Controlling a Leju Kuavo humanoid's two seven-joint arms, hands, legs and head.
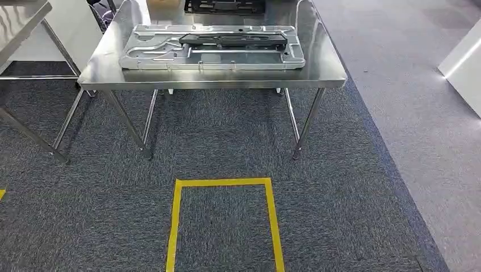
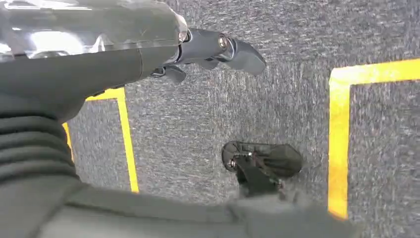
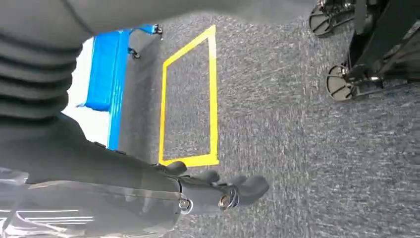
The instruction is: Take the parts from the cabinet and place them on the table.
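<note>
A steel table (image 1: 324, 63) stands ahead of me in the head view. On it lies a large flat silver metal part (image 1: 152, 55), and a long black part (image 1: 232, 39) rests across the top of that. At the table's far end sits another black part (image 1: 224, 5), cut off by the frame edge. My left hand (image 2: 213, 49) hangs over the grey carpet, fingers loosely apart, holding nothing. Near a yellow tape corner, my right hand (image 3: 220, 192) also hangs over the carpet with its fingers apart and nothing in them.
A yellow tape rectangle (image 1: 224, 182) marks the carpet in front of the table. A second steel table (image 1: 22, 22) stands at the left and a white object (image 1: 462, 62) at the right. A blue frame on castors (image 3: 106, 74) stands beyond the tape.
</note>
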